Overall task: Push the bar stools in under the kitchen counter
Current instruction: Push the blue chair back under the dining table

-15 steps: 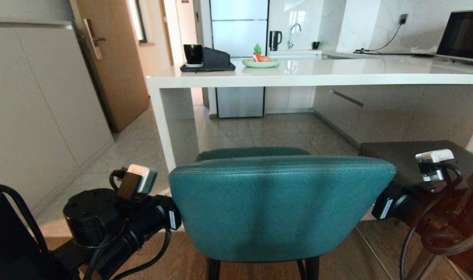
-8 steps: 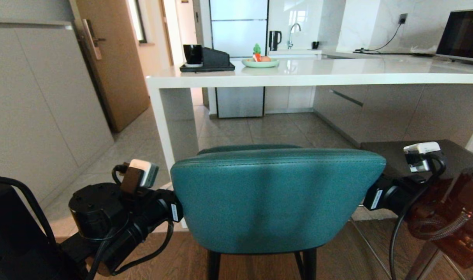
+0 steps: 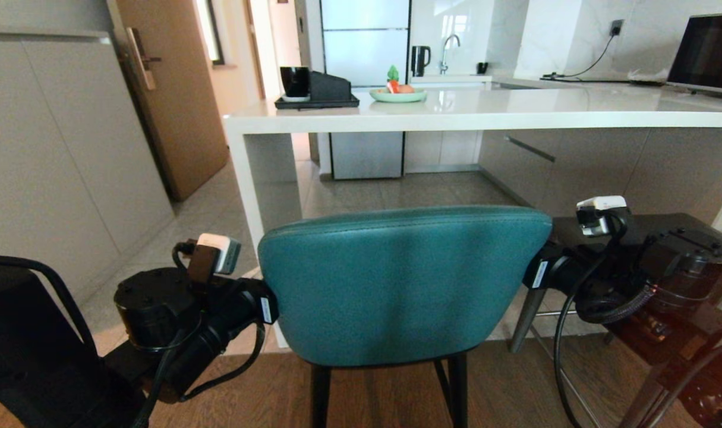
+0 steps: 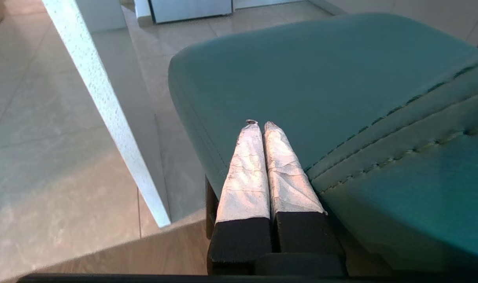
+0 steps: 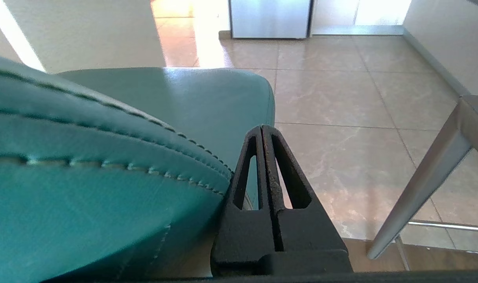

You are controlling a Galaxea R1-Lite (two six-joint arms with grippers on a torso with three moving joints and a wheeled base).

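Pale tiled flooring gives way to brown wood planks in front of the long glossy white stone kitchen counter (image 3: 456, 116) with its thick edge and white slab side leg (image 3: 251, 190); a black tray with a black cup (image 3: 316, 95) and a pale green plate of bright items (image 3: 397, 95) are seen on its top. The tall bar stool with a rounded teal leather back (image 3: 396, 285) and thin black legs is placed in front of the counter, its back outside the counter edge. The left gripper (image 4: 261, 126) is set against the left end of the teal back, its two white-wrapped fingers (image 4: 246, 169) pressed together with no gap, nothing held between them, and the teal seat is seen just ahead of and beneath the fingertips. The white slab leg lies further out on the far side of that gripper from the stool. The right gripper (image 5: 262, 127) is laid along the right end of the teal back, its black fingers (image 5: 286, 173) also closed flat on each other and empty, the teal seat lying just past and beside the tips. The boxy grey leather bar stool (image 3: 634, 232) with grey legs (image 5: 419, 184) is found on the outer side of the right gripper, near the arm.
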